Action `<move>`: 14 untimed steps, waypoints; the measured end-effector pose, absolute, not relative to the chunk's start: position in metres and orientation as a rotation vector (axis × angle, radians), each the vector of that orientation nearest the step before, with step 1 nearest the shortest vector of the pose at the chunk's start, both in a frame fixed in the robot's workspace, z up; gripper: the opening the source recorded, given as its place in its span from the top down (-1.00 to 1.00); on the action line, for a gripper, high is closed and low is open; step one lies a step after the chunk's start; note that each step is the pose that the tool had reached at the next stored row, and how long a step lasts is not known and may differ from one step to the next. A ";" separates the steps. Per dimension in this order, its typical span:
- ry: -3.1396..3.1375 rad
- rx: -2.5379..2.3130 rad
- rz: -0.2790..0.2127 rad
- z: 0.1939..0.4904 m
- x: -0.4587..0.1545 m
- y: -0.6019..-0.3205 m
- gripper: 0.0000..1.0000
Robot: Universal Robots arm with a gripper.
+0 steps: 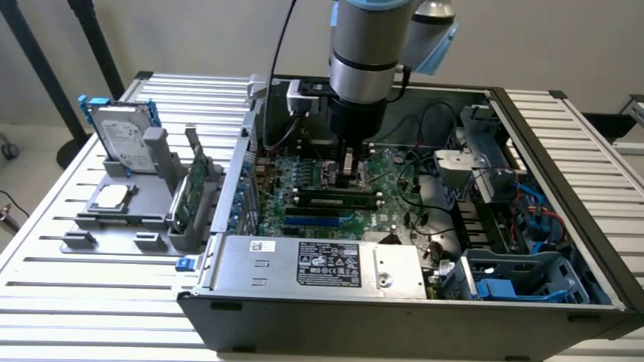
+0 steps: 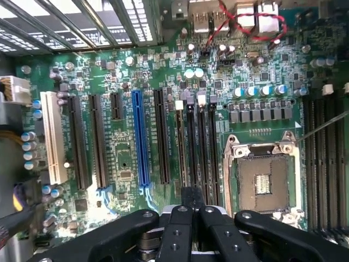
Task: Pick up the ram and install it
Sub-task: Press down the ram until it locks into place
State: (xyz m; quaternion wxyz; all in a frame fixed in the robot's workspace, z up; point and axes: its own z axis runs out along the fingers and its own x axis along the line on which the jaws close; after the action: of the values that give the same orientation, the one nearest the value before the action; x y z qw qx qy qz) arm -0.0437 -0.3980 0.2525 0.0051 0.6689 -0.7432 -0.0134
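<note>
The ram [image 1: 337,199], a long dark green stick with black chips, stands on edge in a memory slot on the motherboard [image 1: 302,177] inside the open computer case. My gripper [image 1: 349,175] points straight down over the middle of the stick, fingers shut together with nothing between them. I cannot tell whether their tips touch the ram's top edge. In the wrist view the shut gripper [image 2: 192,197] sits over the row of memory slots [image 2: 203,147]. The ram [image 2: 179,144] appears there edge-on as a thin line in the outermost slot.
A grey holder [image 1: 121,215] on the slatted table outside the case carries a silver hard drive [image 1: 126,136] with blue rails and a green expansion card [image 1: 191,185]. The power supply [image 1: 322,264] lies at the case front. The CPU socket [image 2: 262,177] and cables [image 1: 443,226] border the slots.
</note>
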 end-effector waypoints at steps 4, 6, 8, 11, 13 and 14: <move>-2.326 2.096 -0.042 0.258 -0.044 -0.398 0.79; -2.325 2.098 -0.041 0.258 -0.049 -0.398 0.79; -2.325 2.101 -0.039 0.257 -0.055 -0.398 0.79; -2.323 2.107 -0.035 0.255 -0.063 -0.398 0.79; -2.321 2.112 -0.032 0.252 -0.068 -0.398 0.79; -2.320 2.115 -0.030 0.251 -0.070 -0.398 0.79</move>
State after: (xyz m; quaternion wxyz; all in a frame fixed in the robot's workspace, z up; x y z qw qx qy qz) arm -0.0703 -0.3982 0.2505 0.0012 0.6736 -0.7390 -0.0097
